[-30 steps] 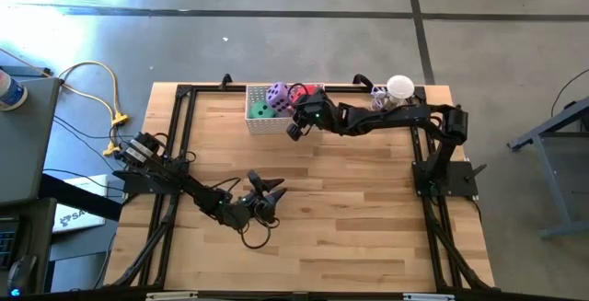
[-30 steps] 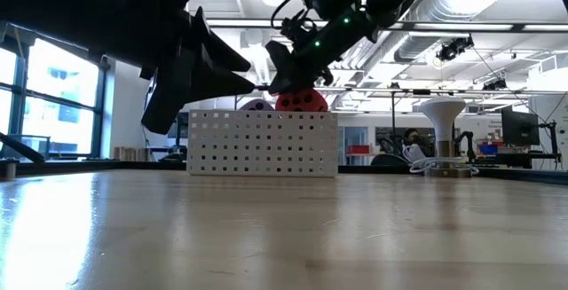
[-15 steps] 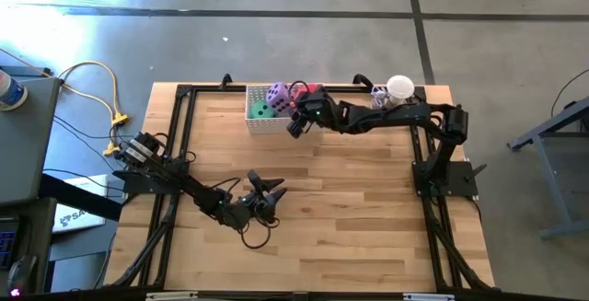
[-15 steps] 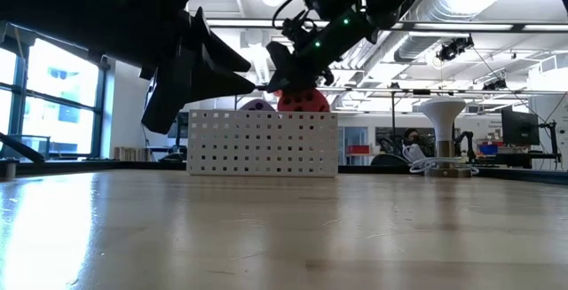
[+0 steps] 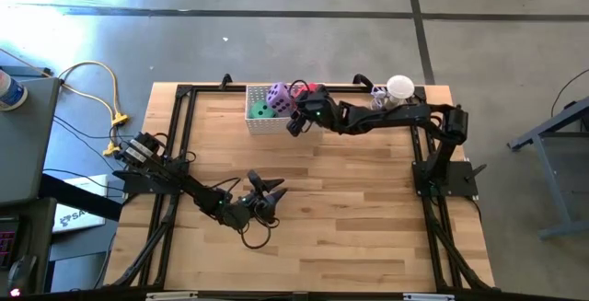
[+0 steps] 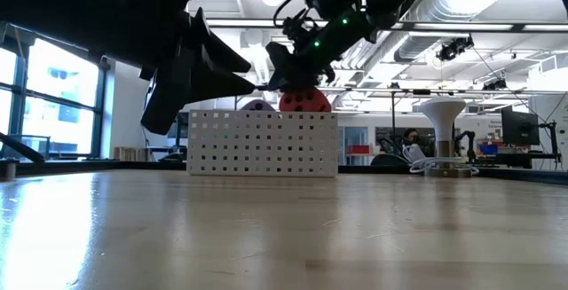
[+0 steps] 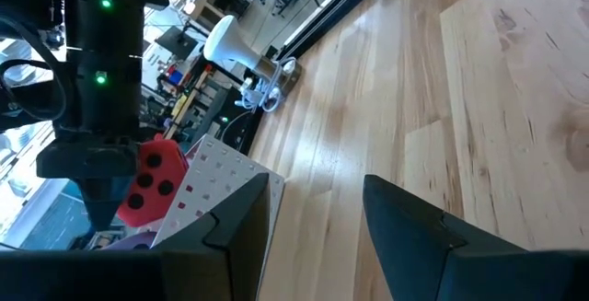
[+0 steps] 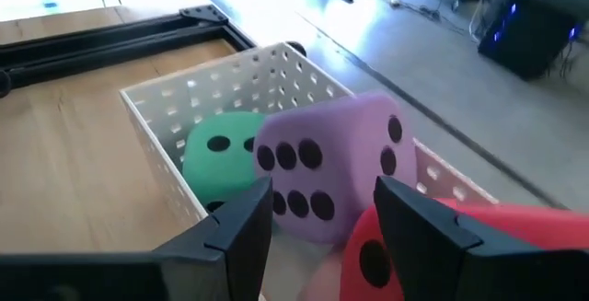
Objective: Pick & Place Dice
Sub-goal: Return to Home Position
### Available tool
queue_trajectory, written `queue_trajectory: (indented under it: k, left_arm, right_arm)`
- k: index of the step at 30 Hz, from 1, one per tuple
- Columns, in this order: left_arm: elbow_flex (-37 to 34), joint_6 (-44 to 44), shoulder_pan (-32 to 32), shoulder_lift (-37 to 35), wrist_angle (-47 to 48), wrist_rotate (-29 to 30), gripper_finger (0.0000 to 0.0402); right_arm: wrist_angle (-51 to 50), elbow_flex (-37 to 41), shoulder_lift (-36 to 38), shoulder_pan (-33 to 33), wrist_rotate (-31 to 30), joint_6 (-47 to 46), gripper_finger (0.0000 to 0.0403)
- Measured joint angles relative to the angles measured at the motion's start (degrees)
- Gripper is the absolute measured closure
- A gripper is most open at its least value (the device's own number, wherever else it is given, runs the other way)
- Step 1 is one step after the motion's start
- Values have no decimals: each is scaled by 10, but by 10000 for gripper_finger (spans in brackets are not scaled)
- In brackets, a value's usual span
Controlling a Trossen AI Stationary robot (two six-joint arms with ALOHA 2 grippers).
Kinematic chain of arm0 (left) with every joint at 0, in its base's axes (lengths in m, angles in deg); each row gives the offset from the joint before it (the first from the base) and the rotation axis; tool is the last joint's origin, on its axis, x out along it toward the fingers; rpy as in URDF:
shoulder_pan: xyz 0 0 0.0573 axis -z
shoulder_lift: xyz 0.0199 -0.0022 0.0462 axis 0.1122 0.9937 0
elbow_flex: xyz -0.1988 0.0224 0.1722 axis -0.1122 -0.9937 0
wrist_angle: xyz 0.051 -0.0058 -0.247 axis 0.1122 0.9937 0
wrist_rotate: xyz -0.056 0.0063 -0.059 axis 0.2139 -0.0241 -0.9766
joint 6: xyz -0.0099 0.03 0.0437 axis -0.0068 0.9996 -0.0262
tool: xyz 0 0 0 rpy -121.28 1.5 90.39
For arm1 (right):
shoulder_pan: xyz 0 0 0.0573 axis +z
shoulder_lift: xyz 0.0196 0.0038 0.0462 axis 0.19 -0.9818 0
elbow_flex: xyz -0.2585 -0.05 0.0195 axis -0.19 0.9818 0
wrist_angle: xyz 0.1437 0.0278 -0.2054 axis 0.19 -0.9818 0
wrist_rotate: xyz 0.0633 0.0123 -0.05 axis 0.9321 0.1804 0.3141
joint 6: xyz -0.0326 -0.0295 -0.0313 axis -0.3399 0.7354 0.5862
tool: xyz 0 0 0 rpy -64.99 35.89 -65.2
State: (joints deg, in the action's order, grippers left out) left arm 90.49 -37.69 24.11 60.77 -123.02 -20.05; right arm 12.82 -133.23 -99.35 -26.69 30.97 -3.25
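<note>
Wooden table (image 5: pixel 368 200): we counted three dice in one white basket (image 5: pixel 260 125) at its far edge.
Green die (image 8: pixel 219 149), purple die (image 8: pixel 327 167) and red die (image 6: pixel 302 102) sat inside; the right gripper (image 5: pixel 294 128) gaped empty at the rim, and the left gripper (image 5: pixel 271 189) gaped empty mid-table amid bare wood.

Most of the bench (image 5: pixel 368 209) is bare, from the middle to the near right. The far edge is crowded: the white basket (image 5: pixel 262 122) is packed with the purple die (image 5: pixel 277 95), green die (image 5: pixel 263 109) and red die (image 6: pixel 303 102), the right gripper (image 5: pixel 294 128) hanging at its right end (jaws apart). The left gripper (image 5: pixel 269 184) blocks the near left of centre.
</note>
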Motion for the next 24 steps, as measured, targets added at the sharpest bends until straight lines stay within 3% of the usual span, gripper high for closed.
queue_trajectory:
  k: [7, 14, 18, 22, 24]
  left_arm:
    - [0, -31, 0, 0, 21, -8, 234]
    - [0, -90, 0, -3, 63, -39, 263]
    - [0, -113, -3, -21, 100, -67, 305]
    - [0, -154, -20, -59, 165, -107, 354]
    - [0, -176, -31, -85, 209, -134, 380]
  right_arm:
    - [33, 0, 17, 36, -2, 78, 220]
    - [-43, 0, 73, 104, -15, 122, 230]
    - [-126, -1, 111, 151, -48, 122, 282]
    - [-229, -1, 146, 197, -90, 108, 374]
    - [-302, 1, 169, 217, -99, 80, 393]
